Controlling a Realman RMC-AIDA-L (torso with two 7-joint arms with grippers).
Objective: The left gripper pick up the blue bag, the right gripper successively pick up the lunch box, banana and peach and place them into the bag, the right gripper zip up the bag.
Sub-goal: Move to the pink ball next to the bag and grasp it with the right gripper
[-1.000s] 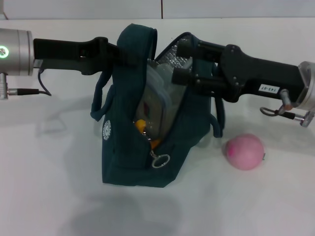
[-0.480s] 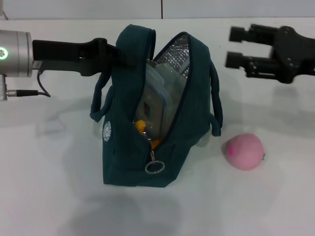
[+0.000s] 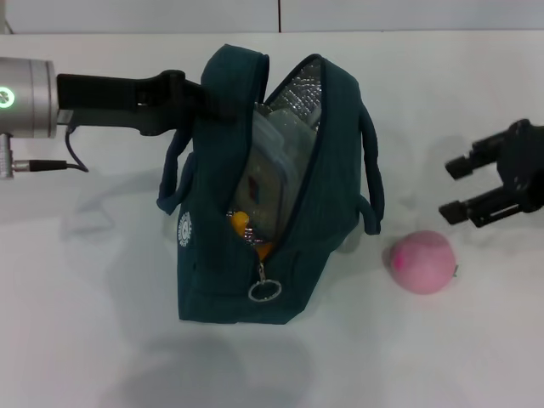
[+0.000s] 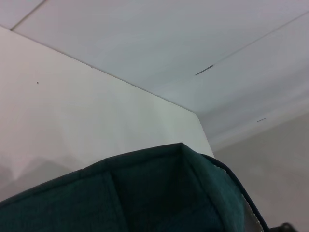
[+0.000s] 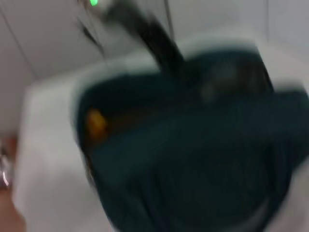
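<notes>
**STATUS: 2 OF 3 ITEMS LOADED, PEACH + ZIP PENDING**

Blue bag [image 3: 255, 246]: upright on white table [image 3: 85, 340], mouth wide open, silver lining visible. Zip undone; ring pull [image 3: 265, 291] hanging low on the front end.

Left gripper [image 3: 200, 95]: at the bag's upper rim on robot's left, arm horizontal. Fingertips hidden by fabric, so finger state not readable; judged to be holding the rim up, since the bag stands open. Left wrist view: only teal fabric edge against the wall.

Lunch box [image 3: 270, 174]: inside bag, standing on edge, clear wall and blue rim visible through the opening. Judged done.

Banana [image 3: 242, 221]: inside bag, only a yellow-orange end showing low in the opening next to the box. Judged done.

Peach [image 3: 422, 261]: on table, just beside the bag on robot's right, not touching it. Not yet picked.

Right gripper [image 3: 459, 189]: fingers apart, nothing between them, above and to robot's right of peach, well clear of bag. Right wrist view blurred; bag opening, an orange spot and the left gripper's arm visible.

Remaining, as judged:
1. Grasp peach w/ right gripper
2. Drop into bag opening, next to box
3. Take ring pull, close zip along full length

Caution: round fruit, likely to roll if nudged off-centre
</notes>
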